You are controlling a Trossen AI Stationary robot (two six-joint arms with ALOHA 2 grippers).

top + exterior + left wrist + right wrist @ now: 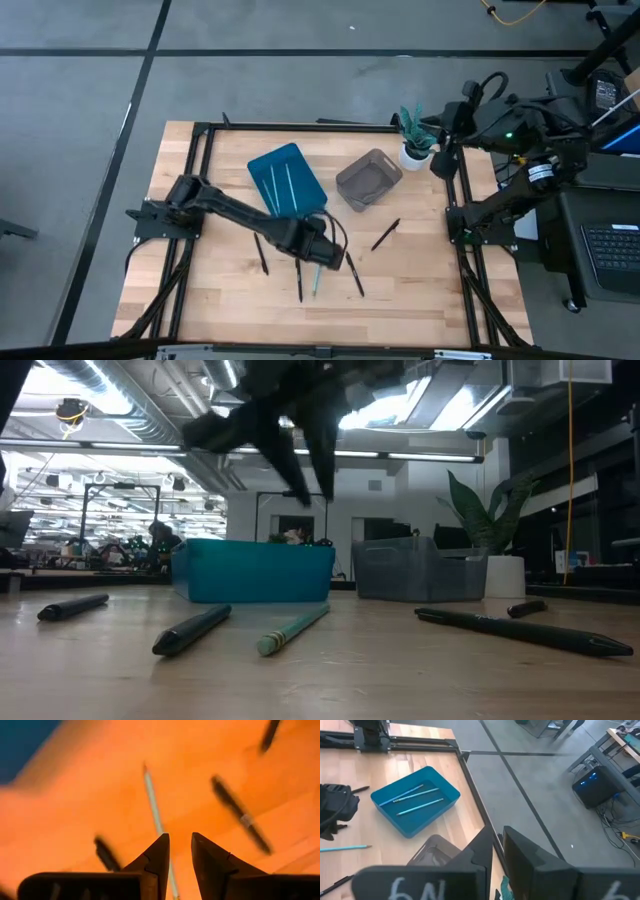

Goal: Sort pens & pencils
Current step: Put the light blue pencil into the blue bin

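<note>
On the wooden table (210, 290), the blue tray (305, 178) sat near the far side, a bit left of the middle. Three light blue sticks (417, 795) lay inside the blue tray, side by side.

Nearer than the tray and just to its left side lay the first black stick (260, 253), flat on the wood. A second black stick (299, 281) lay nearer still than the tray, a little more to the right. Just beside it lay one light blue stick (316, 280), not in the tray.

The left arm reached across from the left of the tray. The left claw (180, 839) hung over the wood just nearer than the tray's near corner, above the loose light blue stick. Its two fingers were a little apart and held nothing.

A third black stick (356, 276) lay just right of that claw. A fourth black stick (386, 234) lay to the right of the tray, well apart from the others.

A grey bin (352, 192) stood right beside the tray. A small plant in a white pot (415, 148) stood farther right than the bin.

The right claw (497, 840) waited high up, far to the right of the tray, near the plant. Its fingers were slightly apart with nothing between them.
</note>
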